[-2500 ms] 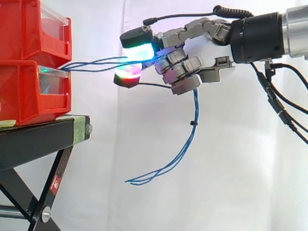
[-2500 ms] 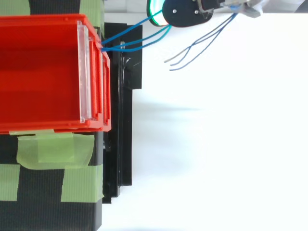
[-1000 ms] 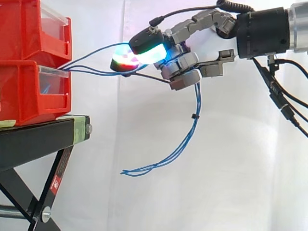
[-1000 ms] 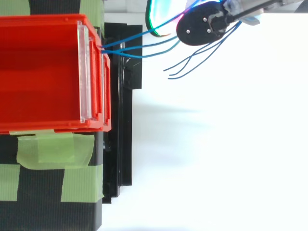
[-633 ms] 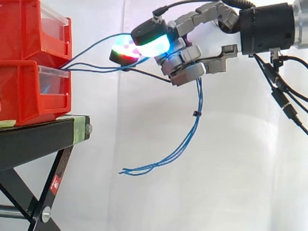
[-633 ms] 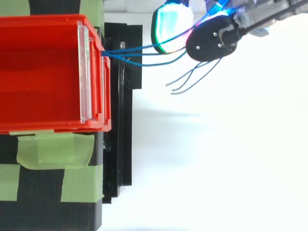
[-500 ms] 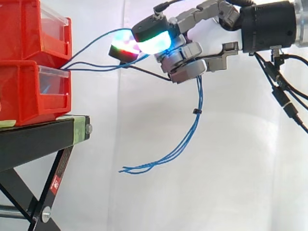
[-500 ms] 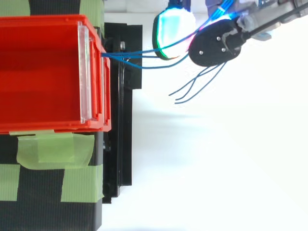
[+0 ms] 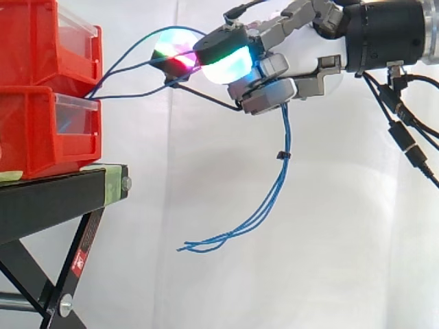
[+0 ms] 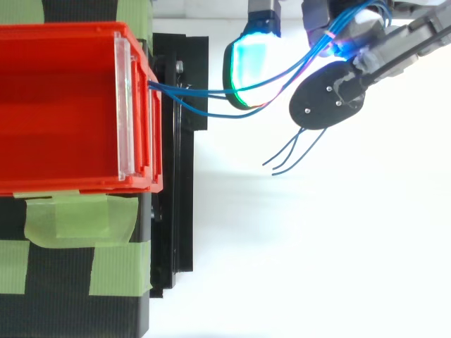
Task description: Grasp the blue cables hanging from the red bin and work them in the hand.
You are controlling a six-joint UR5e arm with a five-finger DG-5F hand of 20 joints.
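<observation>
Thin blue cables (image 9: 130, 68) run from the front of the lower red bin (image 9: 41, 133) up and right into my hand (image 9: 274, 72). My fingers are curled round the cables and the glowing pads (image 9: 226, 63) press on them. Below the hand the loose cable ends (image 9: 271, 199) hang down and curl left. From above, the cables (image 10: 204, 95) leave the red bin (image 10: 63, 105) and pass over a cyan pad into the hand (image 10: 331, 95), with the free ends (image 10: 292, 151) trailing below it.
Two red bins stand stacked on a black stand (image 9: 62, 199) at the left. Green tape (image 10: 77, 222) holds the bin to the stand top. A white curtain fills the space behind and to the right.
The hand has risen and turned, and moved down along the bin's front in the top view. The cables now climb more steeply from the bin and their loose ends have swung right.
</observation>
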